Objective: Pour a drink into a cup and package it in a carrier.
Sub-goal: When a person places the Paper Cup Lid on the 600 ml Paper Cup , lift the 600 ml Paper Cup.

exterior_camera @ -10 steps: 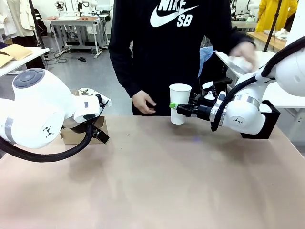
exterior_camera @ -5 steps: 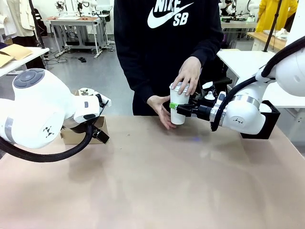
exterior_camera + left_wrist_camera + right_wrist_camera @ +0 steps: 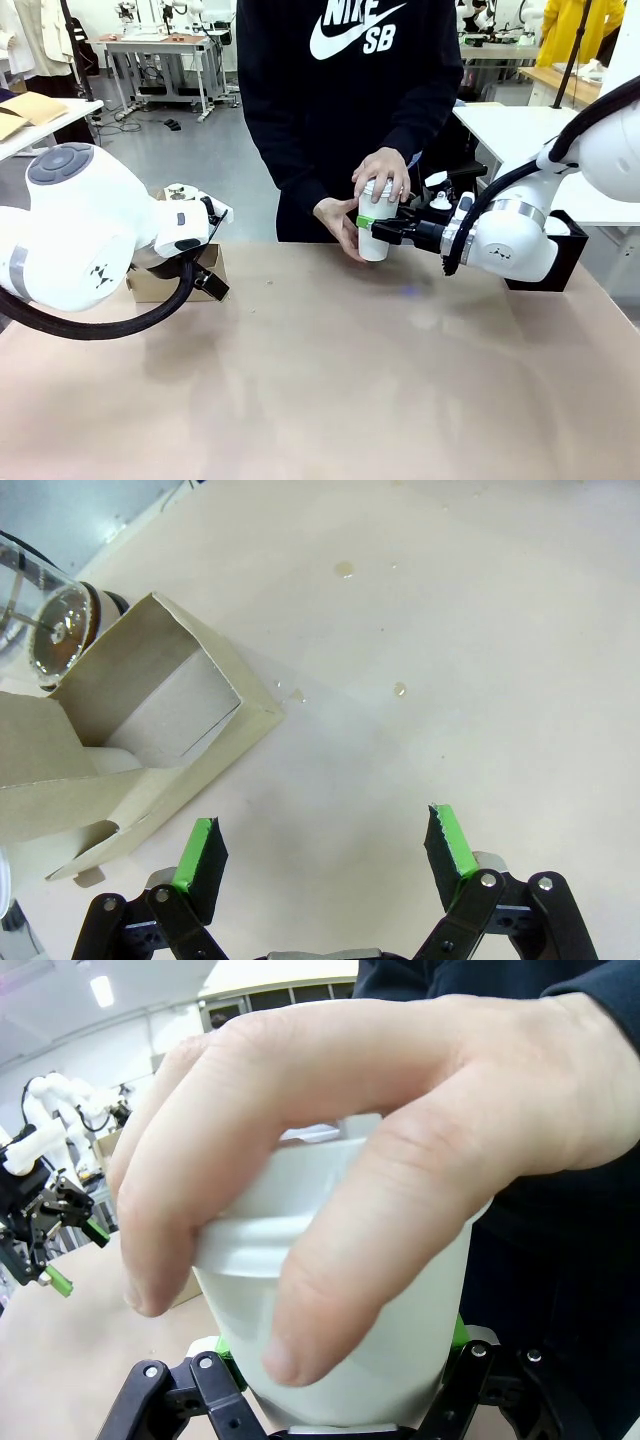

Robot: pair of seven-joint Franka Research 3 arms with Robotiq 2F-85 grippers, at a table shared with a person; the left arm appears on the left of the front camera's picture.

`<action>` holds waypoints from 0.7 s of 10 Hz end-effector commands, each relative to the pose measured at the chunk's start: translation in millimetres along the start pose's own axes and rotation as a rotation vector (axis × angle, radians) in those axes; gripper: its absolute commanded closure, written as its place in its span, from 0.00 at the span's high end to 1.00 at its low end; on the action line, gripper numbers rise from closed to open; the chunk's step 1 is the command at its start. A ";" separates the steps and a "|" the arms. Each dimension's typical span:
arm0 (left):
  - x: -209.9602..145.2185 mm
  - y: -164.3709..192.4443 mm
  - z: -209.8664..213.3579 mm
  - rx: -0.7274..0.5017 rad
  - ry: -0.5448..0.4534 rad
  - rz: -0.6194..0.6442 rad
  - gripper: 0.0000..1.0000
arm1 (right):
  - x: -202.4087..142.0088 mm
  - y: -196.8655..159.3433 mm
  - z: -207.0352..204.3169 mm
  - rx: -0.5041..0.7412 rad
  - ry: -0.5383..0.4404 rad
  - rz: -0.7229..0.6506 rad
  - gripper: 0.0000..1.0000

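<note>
White cup (image 3: pixel 374 240) upright at the far edge of the worktop (image 3: pixel 330 380), gripped low by the right end effector (image 3: pixel 372 228), jaws spread wide around it. One hand (image 3: pixel 381 172) of the person pressed over the top, other hand (image 3: pixel 340 222) against the side; a second earlier, top open and bare, neither hand on it. "NIKE SB" in white on the black sweatshirt (image 3: pixel 300 100). Right wrist view: white lid rim (image 3: pixel 250 1232) under the fingers (image 3: pixel 380 1210). Left wrist view: left end effector (image 3: pixel 325 838) spread wide and empty over the worktop, brown carrier (image 3: pixel 150 730) just beside it, glass jar (image 3: pixel 45 620) behind, droplets (image 3: pixel 399 689) nearby.
</note>
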State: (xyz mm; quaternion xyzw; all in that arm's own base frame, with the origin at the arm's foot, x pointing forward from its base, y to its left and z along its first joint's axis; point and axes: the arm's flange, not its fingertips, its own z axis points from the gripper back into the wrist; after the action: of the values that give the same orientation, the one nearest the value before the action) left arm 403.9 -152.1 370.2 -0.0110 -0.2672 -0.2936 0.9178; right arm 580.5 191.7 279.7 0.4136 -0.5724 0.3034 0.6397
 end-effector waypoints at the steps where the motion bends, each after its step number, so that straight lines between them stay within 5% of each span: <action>1: -0.2 0.1 0.3 -0.001 -0.001 0.000 1.00 | 4.6 2.6 -3.8 0.001 -0.003 0.004 0.81; 7: -0.2 0.1 0.3 -0.001 -0.001 0.000 1.00 | 4.6 2.6 -3.8 0.001 -0.003 0.004 0.81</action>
State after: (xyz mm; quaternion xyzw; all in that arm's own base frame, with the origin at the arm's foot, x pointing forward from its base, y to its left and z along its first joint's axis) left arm 403.9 -152.1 370.2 -0.0110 -0.2672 -0.2936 0.9178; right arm 580.0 192.4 278.1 0.4135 -0.5708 0.3040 0.6410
